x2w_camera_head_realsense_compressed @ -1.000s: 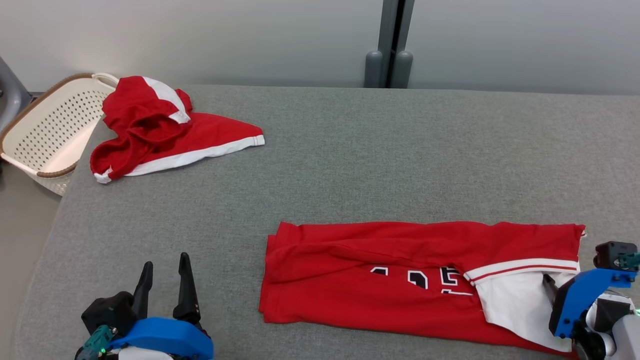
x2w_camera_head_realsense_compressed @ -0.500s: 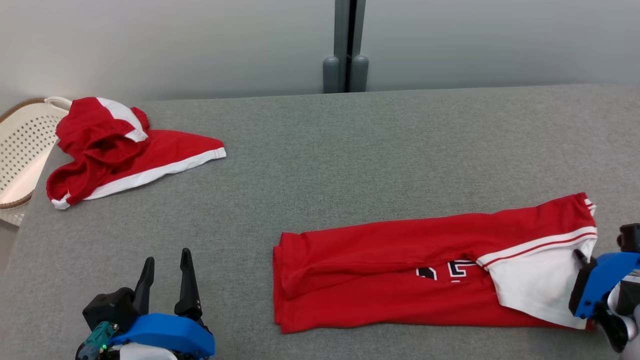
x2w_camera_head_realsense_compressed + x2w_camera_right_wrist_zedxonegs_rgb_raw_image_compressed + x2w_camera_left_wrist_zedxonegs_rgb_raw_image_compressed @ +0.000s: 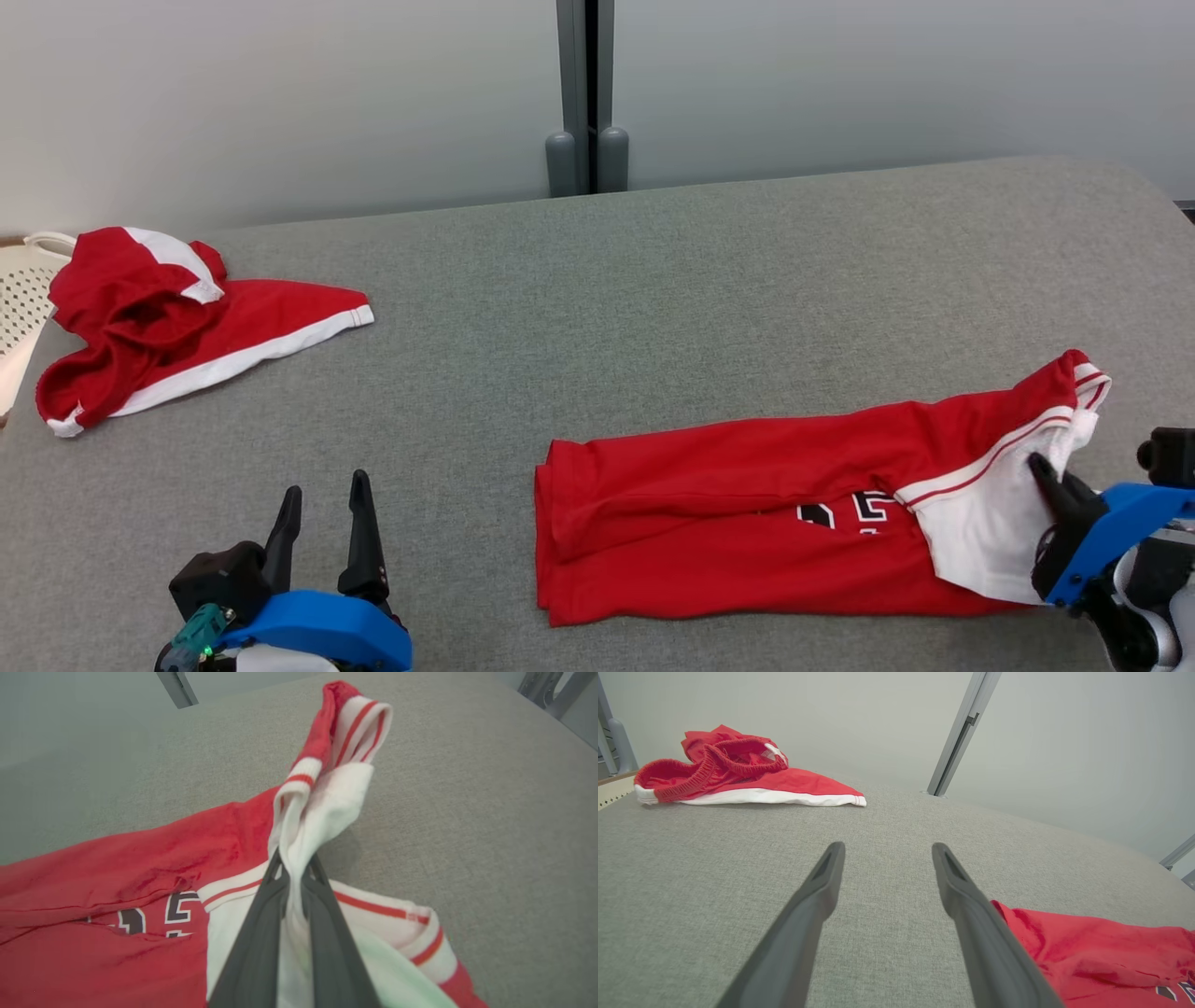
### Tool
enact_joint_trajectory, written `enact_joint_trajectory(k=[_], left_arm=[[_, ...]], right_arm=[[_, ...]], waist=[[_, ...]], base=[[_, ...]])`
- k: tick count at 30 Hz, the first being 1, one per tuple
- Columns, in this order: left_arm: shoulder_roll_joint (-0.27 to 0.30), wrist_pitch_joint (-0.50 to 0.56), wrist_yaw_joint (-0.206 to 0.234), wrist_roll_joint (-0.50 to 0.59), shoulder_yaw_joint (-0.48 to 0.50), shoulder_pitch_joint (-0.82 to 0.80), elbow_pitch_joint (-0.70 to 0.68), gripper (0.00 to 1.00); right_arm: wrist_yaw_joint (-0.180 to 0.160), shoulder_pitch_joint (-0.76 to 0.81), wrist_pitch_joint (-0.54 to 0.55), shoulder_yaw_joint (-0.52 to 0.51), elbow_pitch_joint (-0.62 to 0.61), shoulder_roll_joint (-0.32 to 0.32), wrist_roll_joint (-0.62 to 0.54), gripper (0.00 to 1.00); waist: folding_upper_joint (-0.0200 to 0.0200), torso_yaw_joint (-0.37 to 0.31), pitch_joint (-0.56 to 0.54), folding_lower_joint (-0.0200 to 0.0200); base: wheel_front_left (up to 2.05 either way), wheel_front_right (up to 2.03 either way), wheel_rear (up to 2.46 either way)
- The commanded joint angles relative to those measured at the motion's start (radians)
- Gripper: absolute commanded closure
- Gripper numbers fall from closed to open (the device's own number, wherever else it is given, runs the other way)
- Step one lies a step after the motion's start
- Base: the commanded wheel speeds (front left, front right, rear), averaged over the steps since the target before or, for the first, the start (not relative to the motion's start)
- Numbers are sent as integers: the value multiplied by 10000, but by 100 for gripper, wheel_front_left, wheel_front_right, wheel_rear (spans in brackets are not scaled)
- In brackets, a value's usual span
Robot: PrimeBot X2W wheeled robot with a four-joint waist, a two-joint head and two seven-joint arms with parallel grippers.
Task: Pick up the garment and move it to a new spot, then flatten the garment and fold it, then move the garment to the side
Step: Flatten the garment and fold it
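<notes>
The garment [image 3: 747, 476] is a red jersey with black numbers and white, red-striped sleeves, folded into a long band on the grey table [image 3: 653, 299]. My right gripper [image 3: 1038, 464] is shut on the white sleeve fabric at its right end. In the right wrist view the cloth is bunched between the fingertips of the right gripper [image 3: 294, 858], and the garment's [image 3: 140, 868] sleeve corner rises off the table. My left gripper [image 3: 326, 485] stands open at the lower left, holding nothing. In the left wrist view the left gripper [image 3: 887, 847] points over bare table, with the garment's [image 3: 1087, 952] left end to its right.
Crumpled red shorts [image 3: 187, 317] with white trim lie at the far left, also seen as red shorts [image 3: 738, 770] ahead of the left fingers. A white perforated basket [image 3: 19, 289] sits at the left edge. A grey post [image 3: 586, 93] stands behind the table.
The head camera has turned right, shifting the whole picture left. My right gripper has shut on the white sleeve and raised the garment's right end, which now bunches. The left gripper stays open.
</notes>
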Motion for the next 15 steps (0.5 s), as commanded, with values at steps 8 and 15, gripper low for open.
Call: enact_joint_trajectory(k=[8,15], left_arm=[[63,-21,-23,-44,-49,-71,23,0],[33,0,-60,-26,-175,-187,47,0]], right_arm=[[5,1411,1332,926,-3421,929,1002,100],[6,1212,1728,2060,-4014,2074,906,100]], waist=[[-1,353,-159,0],[-1,888,-166,0]], base=[[0,0,0],[0,0,0]])
